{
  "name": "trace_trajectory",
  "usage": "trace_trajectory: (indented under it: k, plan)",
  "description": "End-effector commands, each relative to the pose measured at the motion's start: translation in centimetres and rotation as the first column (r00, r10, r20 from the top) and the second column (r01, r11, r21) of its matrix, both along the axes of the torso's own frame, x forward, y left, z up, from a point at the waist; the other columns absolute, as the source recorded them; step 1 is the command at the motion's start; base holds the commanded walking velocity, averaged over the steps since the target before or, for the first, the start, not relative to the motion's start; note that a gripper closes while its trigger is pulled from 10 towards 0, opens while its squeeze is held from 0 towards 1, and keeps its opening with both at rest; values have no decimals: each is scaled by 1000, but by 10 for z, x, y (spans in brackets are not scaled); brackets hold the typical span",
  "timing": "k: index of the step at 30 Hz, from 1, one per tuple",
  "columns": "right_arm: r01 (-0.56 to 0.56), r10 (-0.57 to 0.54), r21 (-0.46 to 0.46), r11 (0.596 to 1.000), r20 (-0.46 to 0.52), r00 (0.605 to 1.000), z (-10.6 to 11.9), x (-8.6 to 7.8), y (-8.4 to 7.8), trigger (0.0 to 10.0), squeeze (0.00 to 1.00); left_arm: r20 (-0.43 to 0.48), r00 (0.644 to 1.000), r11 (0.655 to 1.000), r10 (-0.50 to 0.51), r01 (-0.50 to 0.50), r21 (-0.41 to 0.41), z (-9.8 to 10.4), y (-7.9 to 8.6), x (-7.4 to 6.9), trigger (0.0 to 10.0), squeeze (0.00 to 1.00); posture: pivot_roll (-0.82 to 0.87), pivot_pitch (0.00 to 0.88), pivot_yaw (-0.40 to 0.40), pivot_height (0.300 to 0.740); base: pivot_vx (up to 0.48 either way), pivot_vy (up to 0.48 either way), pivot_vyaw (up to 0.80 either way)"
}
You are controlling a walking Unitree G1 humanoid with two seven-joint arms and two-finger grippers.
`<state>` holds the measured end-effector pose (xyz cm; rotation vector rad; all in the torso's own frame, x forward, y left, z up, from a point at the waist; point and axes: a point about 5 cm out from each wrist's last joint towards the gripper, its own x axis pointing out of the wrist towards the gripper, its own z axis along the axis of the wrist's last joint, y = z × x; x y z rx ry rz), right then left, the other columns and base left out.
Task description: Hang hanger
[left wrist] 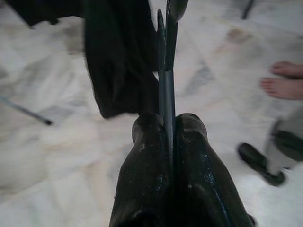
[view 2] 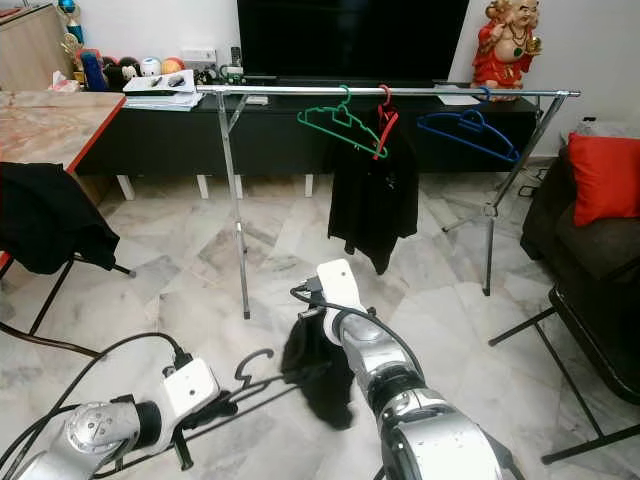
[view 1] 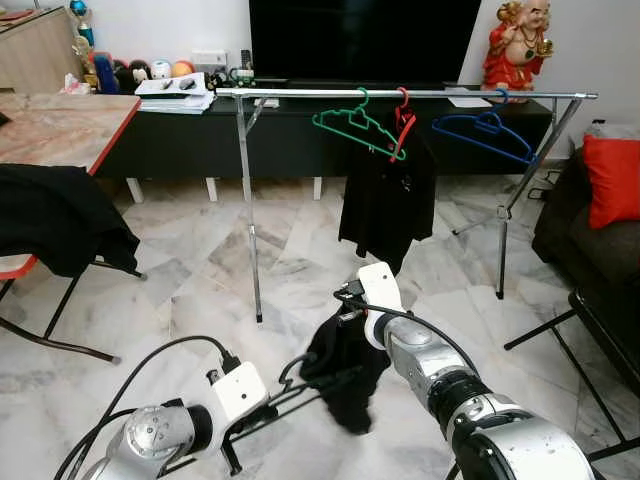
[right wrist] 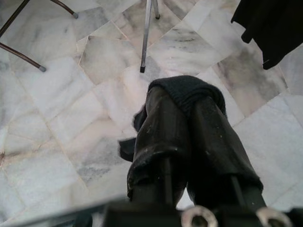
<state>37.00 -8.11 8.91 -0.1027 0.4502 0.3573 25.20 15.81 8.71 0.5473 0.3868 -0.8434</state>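
Low in front of me, my left gripper (view 1: 268,404) is shut on a black hanger (view 1: 292,370) whose hook points up. In the left wrist view its fingers (left wrist: 147,142) clamp the hanger's thin bar (left wrist: 166,90). A black garment (view 1: 345,385) hangs over the hanger's far end, and my right gripper (view 1: 338,330) is shut on the garment's top. In the right wrist view the fabric (right wrist: 187,92) covers its fingertips. Ahead stands a metal clothes rail (view 1: 400,93) carrying a green hanger (view 1: 355,125), a red hanger (view 1: 402,120) with a black garment (view 1: 385,200), and a blue hanger (view 1: 485,130).
A table (view 1: 60,125) and a chair draped in black cloth (view 1: 55,225) stand at the left. At the right are a dark sofa with a red cushion (view 1: 612,180) and a black folding frame (view 1: 590,330). A person's bare feet (left wrist: 284,80) are on the marble floor.
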Motion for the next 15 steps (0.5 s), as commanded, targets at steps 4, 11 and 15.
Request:
trace_trajectory:
  k: [4, 11, 15]
  plan:
    - [-1, 0, 26, 1000, 32, 1000, 10, 5, 3, 10000, 0, 47, 998, 999, 49, -50, 14, 5, 2, 8, 10000, 0, 155, 68, -81, 740, 0, 0, 0]
    - [3, -4, 20, 1000, 32, 999, 10, 5, 1, 10000, 0, -38, 999, 999, -2, 4, 51, 0, 9, -4, 10000, 0, 160, 80, -83, 740, 0, 0, 0]
    - [4, -5, 20, 1000, 34, 999, 11, 6, 1, 10000, 0, -71, 997, 994, -6, 14, 109, -7, 16, -10, 10000, 0, 160, 83, -84, 740, 0, 0, 0]
